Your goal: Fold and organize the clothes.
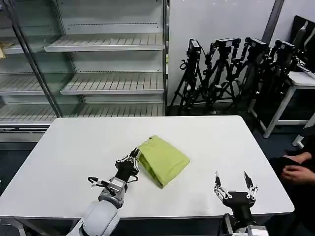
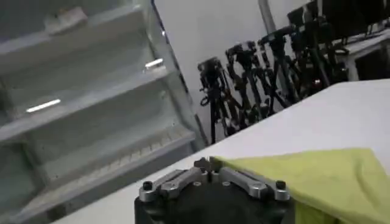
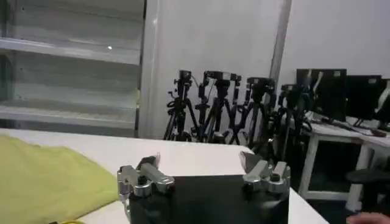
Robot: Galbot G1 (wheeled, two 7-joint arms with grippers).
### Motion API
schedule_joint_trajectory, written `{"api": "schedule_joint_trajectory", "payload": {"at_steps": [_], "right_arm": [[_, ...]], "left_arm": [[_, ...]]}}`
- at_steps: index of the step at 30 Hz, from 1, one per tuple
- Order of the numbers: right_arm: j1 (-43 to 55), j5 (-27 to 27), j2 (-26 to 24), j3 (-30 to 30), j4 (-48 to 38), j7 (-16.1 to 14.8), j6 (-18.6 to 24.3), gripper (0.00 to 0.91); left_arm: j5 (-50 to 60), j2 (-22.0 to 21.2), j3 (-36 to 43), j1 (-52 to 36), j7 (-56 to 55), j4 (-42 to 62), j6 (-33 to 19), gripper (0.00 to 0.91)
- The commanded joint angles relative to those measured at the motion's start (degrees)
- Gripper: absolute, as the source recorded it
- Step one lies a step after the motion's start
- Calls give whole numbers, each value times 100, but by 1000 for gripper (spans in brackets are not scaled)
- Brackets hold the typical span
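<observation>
While no brand, label or lettering can be read anywhere, the head view gives the layout plainly: a lime yellow-green soft-fabric T-shirt [image 1: 162, 160], folded into a compact, roughly rectangular packet, lies near the middle of the white rectangular table [image 1: 74, 152]. Its long axis runs diagonally, from the far left corner down toward the near right, with the thicker stacked folds along its near left edge. The left gripper [image 1: 132, 161] sits at that near left edge, its fingers pinched together on the T-shirt's fold. The right gripper [image 1: 234, 186] is parked at the table's near right edge, well apart from the T-shirt, its fingers spread wide and holding nothing. Behind the table stand white slatted metal shelves [image 1: 106, 44] and a cluster of black camera tripods [image 1: 231, 69].

From the left wrist view, the left gripper [image 2: 209, 164] has its silver fingers [image 2: 177, 181] meeting at the tips, right against the edge of the T-shirt [image 2: 317, 176], which spreads away over the table [image 2: 292, 122]. The shelves [image 2: 91, 97] and tripods [image 2: 256, 79] stand beyond.

From the right wrist view, the right gripper [image 3: 201, 167] has its fingers [image 3: 143, 176] released and set wide apart above the table [image 3: 195, 155]. The T-shirt [image 3: 49, 179] lies off to one side, apart from the gripper, with the tripods [image 3: 231, 103] against the wall behind.
</observation>
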Motion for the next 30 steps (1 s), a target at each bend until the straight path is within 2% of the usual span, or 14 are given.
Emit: {"api": "schedule_joint_trajectory", "payload": {"at_steps": [1,2,3,4,6,8,17,18,21,22,25,26,27,30], "right_arm": [[-25,-4,0,60,10,-4,13,907],[-28,-3,3,64,17,-4,13,907],[-31,-5,7,65,24,-5,12,907],[-36,-9,22,64,42,-6,11,907],[-44,-20,39,59,52,-7,11,907],[-61,-36,55,53,61,-3,11,907],[-164,164,45,2,294,-11,-180,907],[-86,628,-26,-73,402,3,-389,907],[324,1450,-179,-271,464,164,-1144,907],[461,1711,-212,-316,427,188,-1259,907],[908,3474,-257,-452,272,554,-1611,907],[1068,3718,-251,-516,223,678,-1706,907],[1212,4254,-241,-573,54,766,-1778,907],[1822,5057,-128,-925,-346,1116,-1916,907]], "left_arm": [[1109,370,-10,417,248,-66,-363,71],[1297,421,-20,472,365,-23,-338,282],[1574,488,-34,554,483,11,-278,675],[1706,525,-46,588,600,12,-213,907],[2279,625,-90,707,991,-12,-45,907],[2258,645,-87,749,1009,-63,-47,907],[-453,381,4,335,455,-620,7,907],[-845,362,-58,317,369,-655,18,907],[-1387,330,-384,406,218,-793,-39,907],[-1479,308,-584,529,181,-865,-71,907],[-1764,230,-1026,916,51,-1162,-77,907],[-1808,166,-1162,1103,-18,-1245,-88,907],[-1853,100,-1293,1236,-75,-1388,-103,907],[-2133,-95,-1691,1604,-307,-1637,-176,907]]}}
